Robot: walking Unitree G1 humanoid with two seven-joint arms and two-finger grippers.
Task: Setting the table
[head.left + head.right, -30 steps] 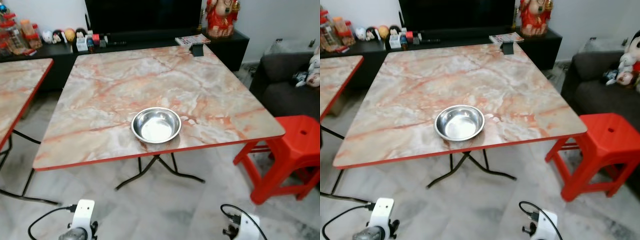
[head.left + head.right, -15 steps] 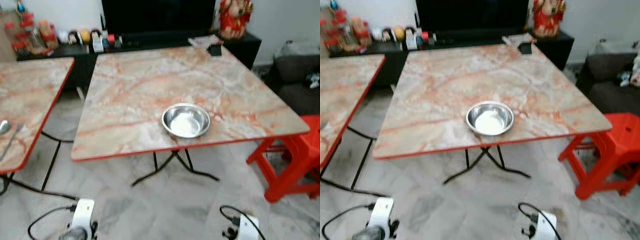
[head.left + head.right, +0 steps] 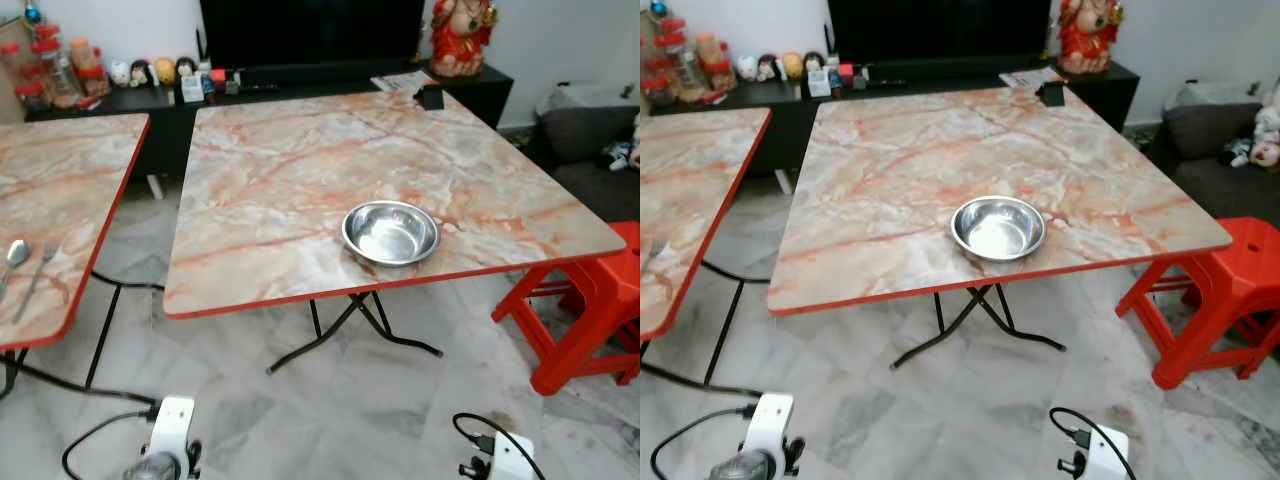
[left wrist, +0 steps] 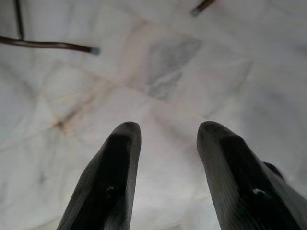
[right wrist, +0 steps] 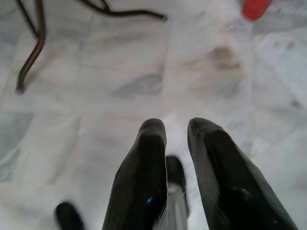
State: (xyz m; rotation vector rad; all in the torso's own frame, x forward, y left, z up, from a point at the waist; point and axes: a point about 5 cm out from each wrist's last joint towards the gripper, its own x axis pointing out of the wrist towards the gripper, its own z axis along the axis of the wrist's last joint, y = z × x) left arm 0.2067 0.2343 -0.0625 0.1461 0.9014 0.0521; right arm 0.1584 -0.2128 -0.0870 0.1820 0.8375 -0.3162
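Note:
A steel bowl [image 3: 390, 232] sits empty near the front edge of the marble table [image 3: 300, 170], which has a red rim. On a second, matching table [image 3: 60, 190] at the left lie a spoon [image 3: 12, 255] and a fork [image 3: 35, 282]. Both arms hang low over the floor in front of the tables. My left gripper [image 4: 168, 132] is open, its fingers [image 4: 120, 158] wide apart over bare tiles. My right gripper [image 5: 176, 125] points at the floor with a narrow gap between its fingers [image 5: 148, 158] and holds nothing.
A red plastic stool [image 3: 600, 300] stands right of the table, with a dark sofa [image 3: 590, 150] behind it. Along the wall, a black TV cabinet [image 3: 300, 80] holds jars [image 3: 55, 70], figurines and a red statue [image 3: 458, 35]. Folding table legs [image 3: 340, 335] reach onto the tiled floor.
The whole view has swung left, bringing the second table with its spoon and fork into sight. The bowl has kept its place on the table. Both arms still hang low.

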